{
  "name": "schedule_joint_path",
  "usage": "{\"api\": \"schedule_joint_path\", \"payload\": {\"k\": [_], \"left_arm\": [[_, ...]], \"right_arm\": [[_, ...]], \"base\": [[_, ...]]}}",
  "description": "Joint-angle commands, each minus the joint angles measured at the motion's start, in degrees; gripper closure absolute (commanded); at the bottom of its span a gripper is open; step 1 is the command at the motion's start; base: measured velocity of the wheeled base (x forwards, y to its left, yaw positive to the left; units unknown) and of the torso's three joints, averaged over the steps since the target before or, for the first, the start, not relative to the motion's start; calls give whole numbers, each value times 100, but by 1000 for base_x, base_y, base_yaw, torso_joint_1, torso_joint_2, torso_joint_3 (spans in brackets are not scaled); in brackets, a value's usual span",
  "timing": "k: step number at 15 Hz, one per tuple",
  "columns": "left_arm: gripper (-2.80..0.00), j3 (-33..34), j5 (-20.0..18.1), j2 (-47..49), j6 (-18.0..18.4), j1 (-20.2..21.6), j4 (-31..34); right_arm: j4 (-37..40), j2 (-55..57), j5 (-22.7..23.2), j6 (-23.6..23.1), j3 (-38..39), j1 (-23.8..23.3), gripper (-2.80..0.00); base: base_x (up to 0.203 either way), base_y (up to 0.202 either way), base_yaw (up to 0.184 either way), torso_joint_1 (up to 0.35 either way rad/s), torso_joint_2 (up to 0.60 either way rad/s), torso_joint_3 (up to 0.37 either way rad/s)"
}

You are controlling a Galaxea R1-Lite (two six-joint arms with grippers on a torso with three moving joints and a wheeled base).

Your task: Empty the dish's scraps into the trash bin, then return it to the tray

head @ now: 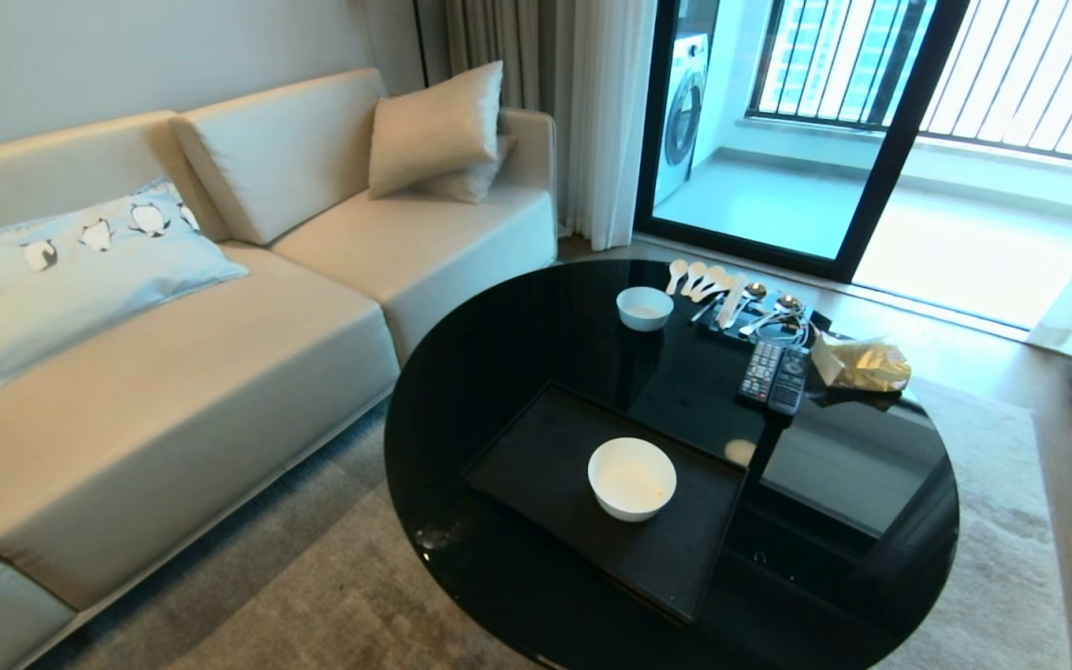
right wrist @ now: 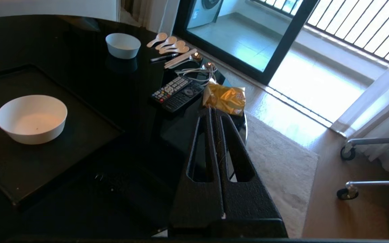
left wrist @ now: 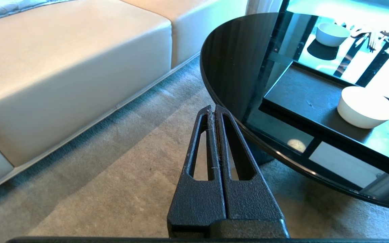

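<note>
The dish [head: 632, 478] is sitting upright near the middle of the tray [head: 536, 465], looking emptied; the task is appearing essentially finished. The right gripper [right wrist: 214, 113] is hanging off the table's [head: 517, 335] edge, fingers pressed together, holding nothing. The left gripper [left wrist: 213, 109], likewise closed, is idling over carpet.

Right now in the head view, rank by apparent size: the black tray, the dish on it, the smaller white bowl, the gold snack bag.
1. tray
2. dish
3. gold snack bag, similar to the dish, so unsure
4. smaller white bowl, though it sits farther from the camera
</note>
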Motion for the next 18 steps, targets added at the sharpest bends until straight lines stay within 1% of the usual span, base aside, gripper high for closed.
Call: {"api": "schedule_joint_path", "payload": {"k": [1, 3, 4, 5, 6, 7, 9, 10, 11, 14, 15, 16, 18], "left_arm": [[0, 0, 4, -2, -5, 0, -2], [0, 0, 4, -2, -5, 0, -2], [0, 0, 4, -2, -5, 0, -2], [0, 0, 4, -2, -5, 0, -2], [0, 0, 4, -2, -5, 0, -2], [0, 0, 4, -2, -5, 0, -2], [0, 0, 4, -2, -5, 0, -2], [0, 0, 4, -2, -5, 0, -2], [0, 0, 4, -2, -5, 0, -2], [0, 0, 4, -2, -5, 0, -2], [0, 0, 4, 6, -5, 0, -2], [0, 0, 4, -2, -5, 0, -2], [0, 0, 4, -2, -5, 0, -2]], "right_arm": [[624, -458, -89, 301, 10, 120, 0], [1213, -925, -104, 442, 10, 110, 0], [1674, -1143, -105, 494, 10, 49, 0], [1932, -1200, -102, 615, 10, -153, 0], [2149, -1211, -65, 834, 10, -285, 0], [2491, -1248, -12, 907, 10, -375, 0], [3142, -1567, 25, 940, 9, -453, 0], [3424, -1779, 169, 932, 6, -461, 0], [3638, -1823, 367, 883, 9, -466, 0], [4001, -1804, 532, 865, 10, -468, 0], [4117, -1831, 689, 905, -2, -435, 0], [4154, -1831, 727, 903, -17, -244, 0], [4164, -1793, 747, 899, -20, 360, 0]], "base": [[0, 0, 0, 0, 0, 0], [0, 0, 0, 0, 0, 0], [0, 0, 0, 0, 0, 0], [0, 0, 0, 0, 0, 0], [0, 0, 0, 0, 0, 0], [0, 0, 0, 0, 0, 0], [0, 0, 0, 0, 0, 0], [0, 0, 0, 0, 0, 0], [0, 0, 0, 0, 0, 0], [0, 0, 0, 0, 0, 0], [0, 0, 0, 0, 0, 0], [0, 0, 0, 0, 0, 0], [0, 0, 0, 0, 0, 0]]}}
